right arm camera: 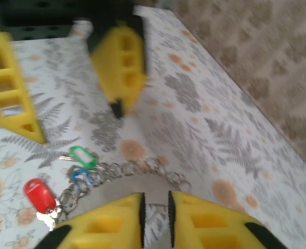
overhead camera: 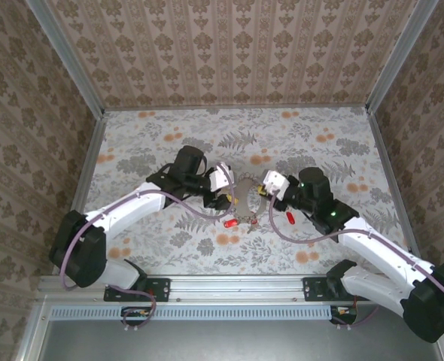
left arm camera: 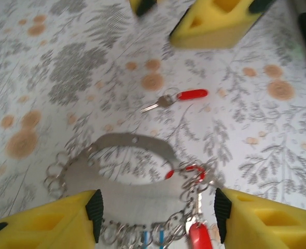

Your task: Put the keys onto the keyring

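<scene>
The keyring [left arm camera: 123, 142] lies flat on the surface [overhead camera: 147, 135] between the two arms. It is a thin, stiff metal band with a chain of small wire rings hanging off its edge. It looks light and smooth, so it may skate on the surface if nudged. The flat band is the firmest place to pinch, while the little rings would likely swing and slip.

The keys on it, a green key [right arm camera: 81, 154], a blue key [right arm camera: 80, 174] and a red key [right arm camera: 39, 193], hang loosely and will probably flop when the ring is lifted. A loose red key [left arm camera: 180, 97] lies apart from the ring, just beyond it. It is tiny and flat, and its plastic head looks the thicker, easier part to grip.

The left end effector [left arm camera: 157, 210] stands wide apart, empty and well above the ring. The right end effector [right arm camera: 155, 207] stands slightly apart, with its narrow gap empty and well above the band.

No brand, label or writing can be read anywhere.
</scene>
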Available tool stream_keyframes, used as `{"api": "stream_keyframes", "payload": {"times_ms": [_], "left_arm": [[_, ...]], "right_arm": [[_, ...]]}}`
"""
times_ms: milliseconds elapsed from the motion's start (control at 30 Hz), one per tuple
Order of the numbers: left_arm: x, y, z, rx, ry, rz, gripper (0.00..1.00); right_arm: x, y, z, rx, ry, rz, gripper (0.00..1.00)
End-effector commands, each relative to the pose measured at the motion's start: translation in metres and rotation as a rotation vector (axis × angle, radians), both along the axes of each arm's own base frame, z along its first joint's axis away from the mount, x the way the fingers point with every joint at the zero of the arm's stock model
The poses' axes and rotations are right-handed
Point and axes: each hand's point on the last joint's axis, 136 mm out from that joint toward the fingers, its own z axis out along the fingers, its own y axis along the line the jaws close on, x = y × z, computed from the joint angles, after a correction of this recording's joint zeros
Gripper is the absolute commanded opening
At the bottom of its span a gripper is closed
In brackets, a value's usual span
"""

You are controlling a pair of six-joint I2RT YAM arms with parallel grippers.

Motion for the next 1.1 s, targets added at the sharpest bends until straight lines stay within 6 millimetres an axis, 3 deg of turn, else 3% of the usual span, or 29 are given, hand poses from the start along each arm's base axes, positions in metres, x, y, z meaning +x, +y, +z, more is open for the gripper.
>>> {"api": "stream_keyframes", "payload": {"times_ms": [0,67,233,267,300,433,467,533,633,800,900,1067], "left_arm": [[0.042,0.022,-0.001,0.007,0.046,0.262,0.66],[0.068,0.043,0.0,0.005,0.088,0.451,0.74],[0.096,0.091,0.011,-0.04,0.159,0.702,0.75],[0.101,0.106,0.013,-0.056,0.169,0.764,0.8],[0.103,0.119,0.015,-0.069,0.178,0.821,0.99],[0.104,0.185,0.015,-0.106,0.289,1.162,1.0],[0.1,0.207,0.011,-0.091,0.32,1.281,1.0],[0.088,0.232,0.005,-0.077,0.36,1.386,1.0],[0.073,0.238,-0.006,-0.054,0.372,1.36,1.0],[0.062,0.232,-0.031,-0.036,0.46,1.332,1.0],[0.06,0.223,-0.04,-0.057,0.506,1.298,0.99],[0.055,0.208,-0.051,-0.082,0.567,1.228,0.95]], "right_arm": [[0.027,-0.034,0.017,0.137,0.132,-0.303,0.48],[0.035,-0.04,0.01,0.175,0.239,-0.394,0.48],[0.052,-0.046,-0.016,0.21,0.469,-0.597,0.44],[0.054,-0.043,-0.019,0.212,0.499,-0.604,0.44],[0.055,-0.038,-0.021,0.211,0.521,-0.586,0.44],[0.045,-0.004,-0.022,0.133,0.446,-0.3,0.46],[0.037,0.006,-0.021,0.098,0.391,-0.174,0.47],[0.013,0.022,-0.023,0.008,0.264,0.079,0.5],[-0.033,0.035,-0.04,-0.161,0.119,0.436,0.56],[-0.063,0.051,-0.065,-0.254,0.226,0.613,0.56],[-0.071,0.048,-0.083,-0.356,0.275,0.663,0.54],[-0.065,0.033,-0.112,-0.577,0.13,0.71,0.48]]}}
